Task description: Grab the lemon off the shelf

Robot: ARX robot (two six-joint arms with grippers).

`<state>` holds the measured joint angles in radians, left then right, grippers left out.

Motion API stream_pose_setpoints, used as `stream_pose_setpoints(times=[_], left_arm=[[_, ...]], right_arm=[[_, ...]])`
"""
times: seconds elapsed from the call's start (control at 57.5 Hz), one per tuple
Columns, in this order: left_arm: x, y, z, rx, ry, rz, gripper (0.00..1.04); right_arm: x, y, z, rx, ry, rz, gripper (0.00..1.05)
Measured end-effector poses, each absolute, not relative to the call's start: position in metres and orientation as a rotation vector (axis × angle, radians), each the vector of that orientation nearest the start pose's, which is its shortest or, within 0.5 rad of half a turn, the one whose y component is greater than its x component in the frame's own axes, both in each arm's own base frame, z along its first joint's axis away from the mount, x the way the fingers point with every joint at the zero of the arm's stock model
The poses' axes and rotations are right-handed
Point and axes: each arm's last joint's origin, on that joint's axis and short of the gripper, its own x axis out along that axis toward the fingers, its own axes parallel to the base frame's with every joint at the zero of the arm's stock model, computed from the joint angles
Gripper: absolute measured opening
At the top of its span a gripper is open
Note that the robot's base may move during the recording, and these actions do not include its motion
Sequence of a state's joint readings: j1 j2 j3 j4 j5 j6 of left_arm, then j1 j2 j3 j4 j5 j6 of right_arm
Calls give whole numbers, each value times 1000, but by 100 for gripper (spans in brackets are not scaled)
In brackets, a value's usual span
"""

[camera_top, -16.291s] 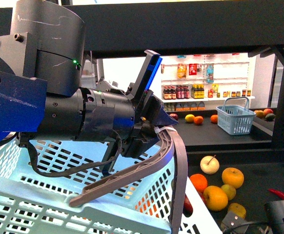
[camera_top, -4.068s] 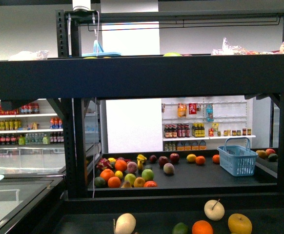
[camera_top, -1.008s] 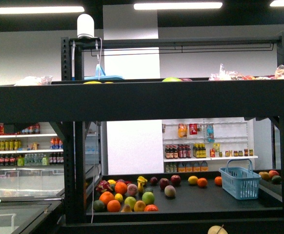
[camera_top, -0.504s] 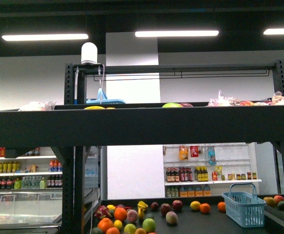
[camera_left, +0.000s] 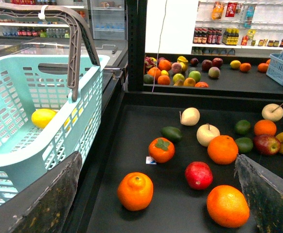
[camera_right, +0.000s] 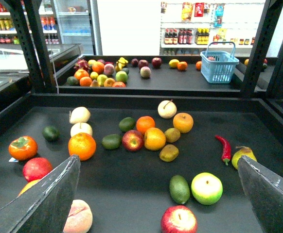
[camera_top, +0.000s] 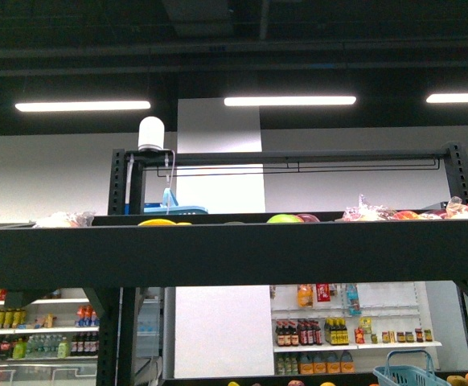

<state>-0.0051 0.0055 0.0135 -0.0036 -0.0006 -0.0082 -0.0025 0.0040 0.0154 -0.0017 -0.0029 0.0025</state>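
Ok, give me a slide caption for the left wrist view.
Open left tool above the black shelf of scattered fruit, a lemon lying in the teal basket alongside.

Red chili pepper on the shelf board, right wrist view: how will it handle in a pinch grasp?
The red chili pepper is thin, curved and tapered, so wide-open jaws may close past it unless centred. It lies flat on the shelf board, so it probably won't roll far. Its glossy skin hints at slipperiness, and it looks light. It sits beside a yellow-green pear, which a wide approach might nudge.

Lemon (camera_left: 43, 118) inside teal basket (camera_left: 15, 150); left hand (camera_left: 156, 194) spread wide over fruit-strewn shelf (camera_left: 132, 145).
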Motion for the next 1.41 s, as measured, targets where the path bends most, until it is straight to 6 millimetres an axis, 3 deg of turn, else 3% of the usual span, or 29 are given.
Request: stream_pose_setpoints(times=[1.408], left_arm=[[97, 0, 167, -8, -4, -5, 97]], right_arm=[[97, 0, 168, 2, -10, 1, 97]])
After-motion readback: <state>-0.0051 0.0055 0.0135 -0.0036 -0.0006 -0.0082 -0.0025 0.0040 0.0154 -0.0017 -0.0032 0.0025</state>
